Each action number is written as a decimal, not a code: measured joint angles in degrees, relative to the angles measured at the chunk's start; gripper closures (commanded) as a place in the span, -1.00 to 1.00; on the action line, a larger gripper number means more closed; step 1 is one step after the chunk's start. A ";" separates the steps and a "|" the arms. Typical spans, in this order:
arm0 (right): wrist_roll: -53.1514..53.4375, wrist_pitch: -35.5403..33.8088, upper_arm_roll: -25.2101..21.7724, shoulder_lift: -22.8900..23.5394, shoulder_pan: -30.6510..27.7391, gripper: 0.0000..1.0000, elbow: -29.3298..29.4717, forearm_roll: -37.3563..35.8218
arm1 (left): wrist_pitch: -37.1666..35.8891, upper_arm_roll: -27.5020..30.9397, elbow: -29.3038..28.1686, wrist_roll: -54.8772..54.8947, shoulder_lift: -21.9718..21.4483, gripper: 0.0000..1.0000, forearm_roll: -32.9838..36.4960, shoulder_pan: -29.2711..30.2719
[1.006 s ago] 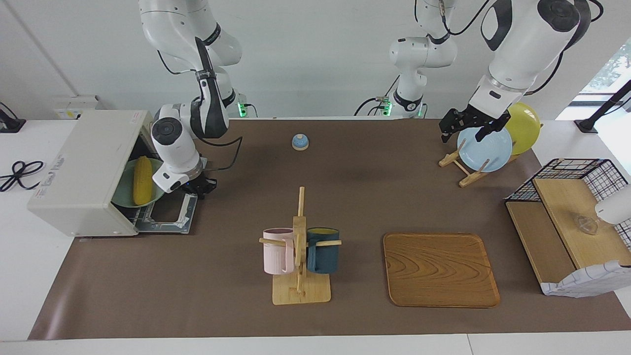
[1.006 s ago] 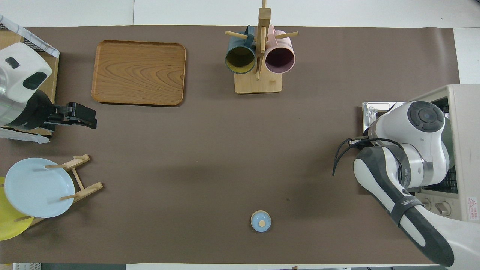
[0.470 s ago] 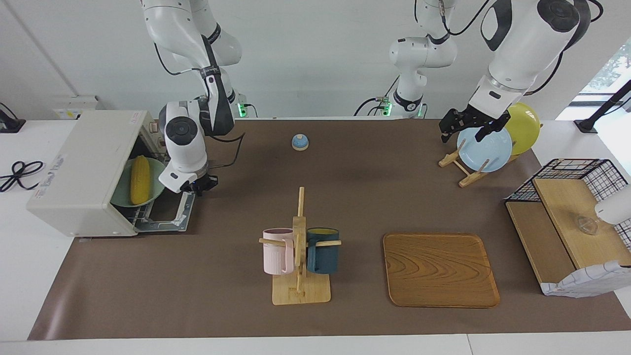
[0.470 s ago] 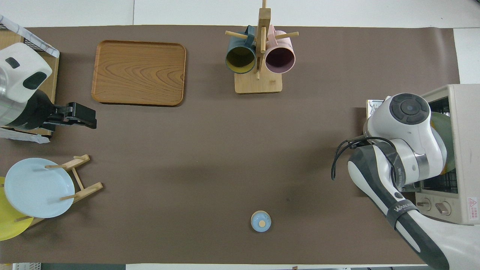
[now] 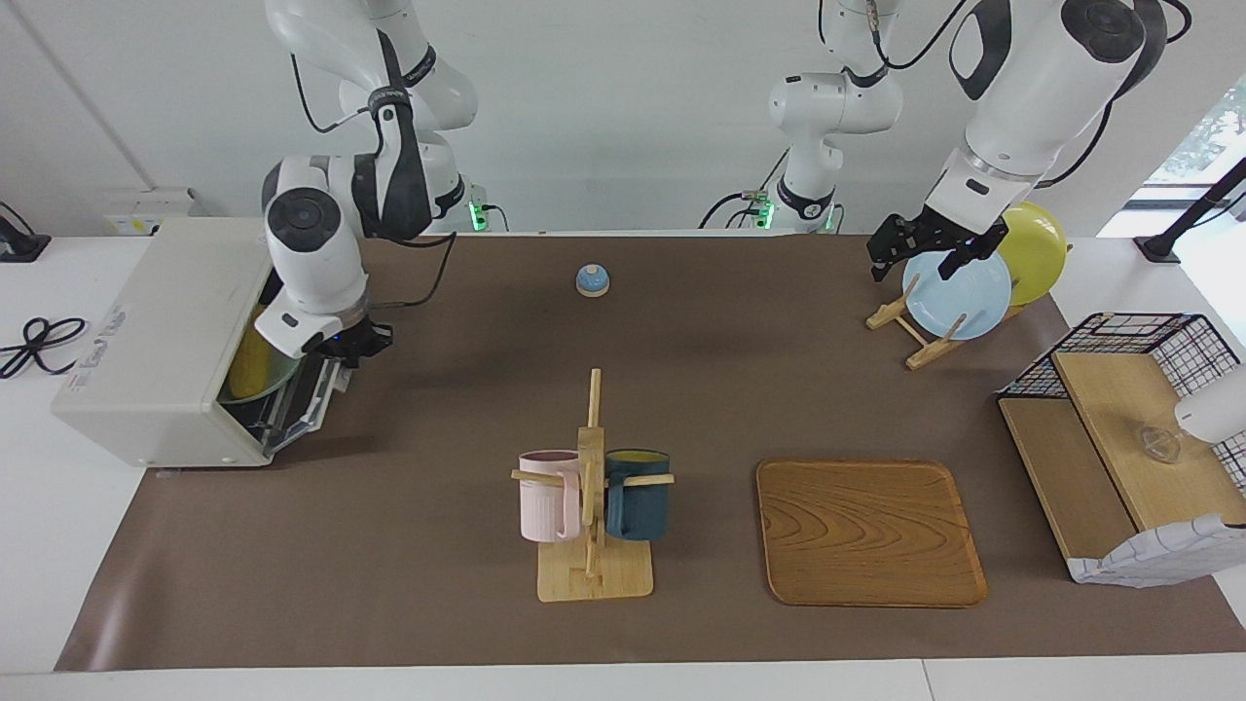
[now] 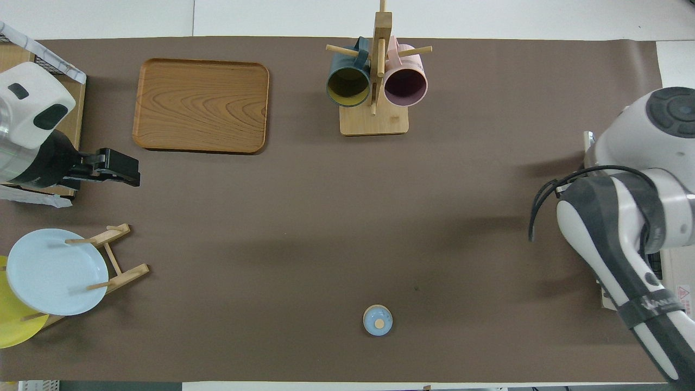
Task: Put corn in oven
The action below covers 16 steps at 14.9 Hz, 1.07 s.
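The right gripper [image 5: 356,341] has its fingertips together and nothing visibly between them. It sits at nine o'clock in the facing view, at the top edge of the oven door [image 5: 308,397]. From here it looks as though it is pressing on that edge, but I cannot tell whether it actually touches. In the overhead view the arm's own bulk hides it.

From the gripper, at seven o'clock, the door stands tilted about halfway up, neither flat nor shut. At nine o'clock from the door is the oven [image 5: 156,331], and in its mouth a strip of the corn [image 5: 249,362] shows. The corn lies on a green plate [image 5: 261,386] that rests inside the cavity.

The left gripper [image 5: 921,261] waits with its fingers apart at two o'clock in the facing view, over the wooden plate rack [image 5: 910,336] that holds a pale blue plate [image 5: 959,295].

Since the corn is already inside, I judge the step in hand to be closing the door, which would put the task near its end. The next move calls for the right gripper to carry the door's top edge toward the oven body along the hinge's arc. The plate's rim sits close to the opening, so the push should be steady until the door seats. If it stops short, the plate may be in the way.
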 measured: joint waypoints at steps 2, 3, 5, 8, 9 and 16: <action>-4.11 -1.35 -0.82 -1.26 -3.29 0.95 1.80 -0.77 | 0.00 0.00 0.00 0.00 0.00 -1.00 0.00 0.00; -5.57 -1.35 -1.24 -1.52 -4.39 0.88 2.13 -0.77 | 0.00 0.00 0.00 0.00 0.00 -1.00 0.00 0.00; -7.20 -1.32 -1.55 -1.53 -5.29 0.66 2.53 -0.37 | 0.00 0.00 0.00 0.00 0.00 -1.00 0.00 0.00; -7.20 -1.25 -1.42 -1.21 -5.24 0.45 2.53 -0.22 | 0.00 0.00 0.00 0.00 0.00 -1.00 0.00 0.00; -7.20 -1.26 -1.41 -1.21 -5.23 0.31 2.63 0.67 | 0.00 0.00 0.00 0.00 0.00 -1.00 0.00 0.00; -4.31 -6.37 -0.88 -0.12 -1.88 0.22 9.22 5.99 | 0.00 0.00 0.00 0.00 0.00 -1.00 0.00 0.00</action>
